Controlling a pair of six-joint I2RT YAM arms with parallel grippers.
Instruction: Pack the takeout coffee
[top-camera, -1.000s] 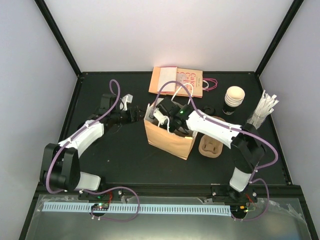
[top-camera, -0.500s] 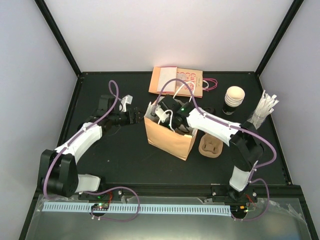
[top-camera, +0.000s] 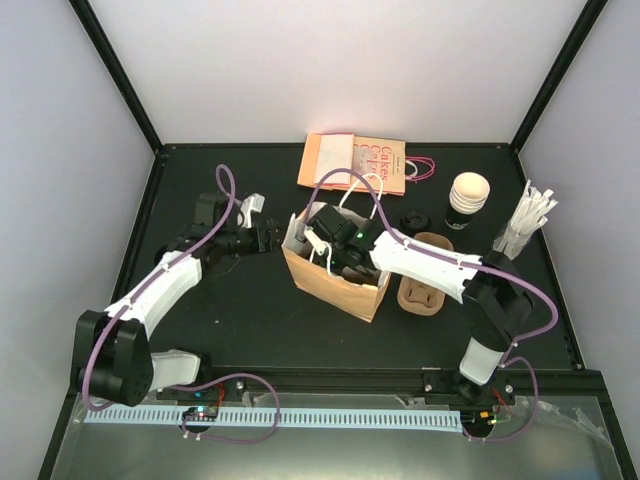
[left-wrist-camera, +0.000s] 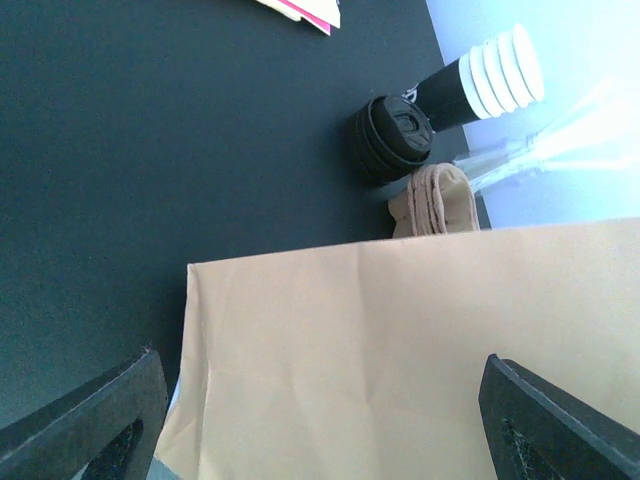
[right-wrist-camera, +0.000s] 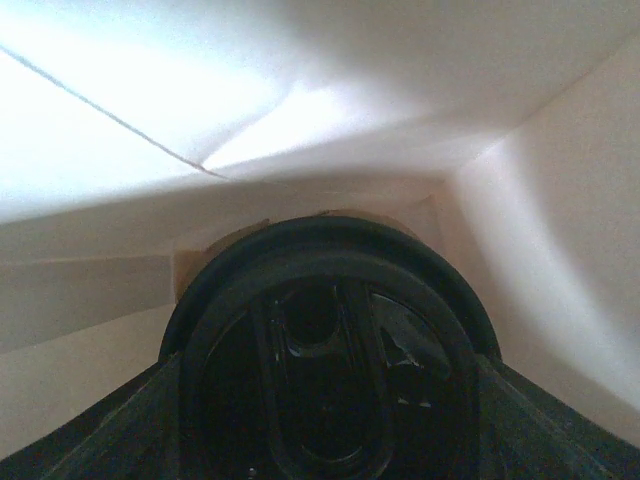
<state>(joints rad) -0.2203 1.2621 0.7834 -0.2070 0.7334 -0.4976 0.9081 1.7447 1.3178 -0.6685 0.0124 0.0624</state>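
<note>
The takeout coffee (right-wrist-camera: 322, 300) shows in the right wrist view as a round black lid filling the space between my right gripper's (right-wrist-camera: 325, 420) fingers. It sits inside the brown paper bag (top-camera: 340, 285), with pale bag walls all around it. In the top view my right gripper (top-camera: 328, 245) is down in the bag's open mouth and hides the cup. My left gripper (top-camera: 270, 238) is open at the bag's left side. In the left wrist view the bag's side (left-wrist-camera: 420, 340) fills the space between the wide-apart fingers (left-wrist-camera: 95, 420).
A stack of black cups (top-camera: 467, 200), loose black lids (top-camera: 412, 218), a brown pulp carrier (top-camera: 422, 290) and white straws (top-camera: 525, 222) stand right of the bag. Flat printed bags (top-camera: 355, 162) lie at the back. The bag's white handles (top-camera: 350, 185) stick up.
My right gripper has hardly moved in the bag. My left gripper has barely moved, still at the bag's left side. The bag has shifted slightly left.
</note>
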